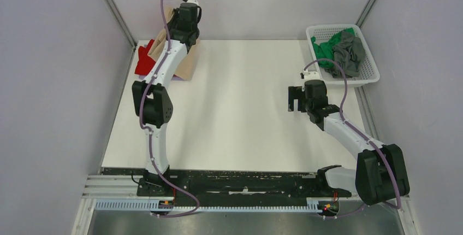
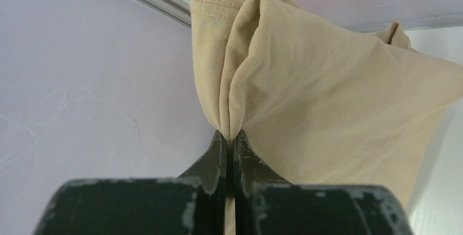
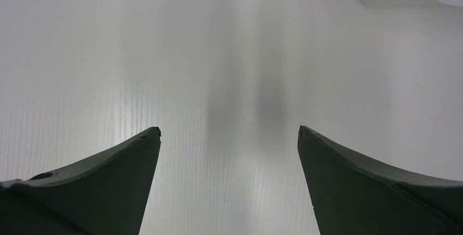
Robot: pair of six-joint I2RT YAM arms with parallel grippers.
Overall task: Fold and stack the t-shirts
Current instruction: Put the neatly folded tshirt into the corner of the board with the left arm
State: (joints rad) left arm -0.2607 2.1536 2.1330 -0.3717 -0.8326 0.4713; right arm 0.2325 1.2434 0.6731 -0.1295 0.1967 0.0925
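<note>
Beige shirt (image 2: 306, 82) is hanging bunched at the far left corner of the table (image 1: 245, 109) beside the red shirt (image 1: 143, 60); I'm pinching its fold tight in my left gripper (image 2: 230, 135), right gripper (image 3: 229, 134) is gaping wide, holding nothing. I'm judging it best lowered slowly, spreading flat, not crumpling

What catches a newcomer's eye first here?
The left gripper pinches the beige t-shirt at the table's far left corner, beside the red t-shirt. A white basket, far right, holds a green t-shirt and a grey t-shirt; the right gripper hangs open.
</note>
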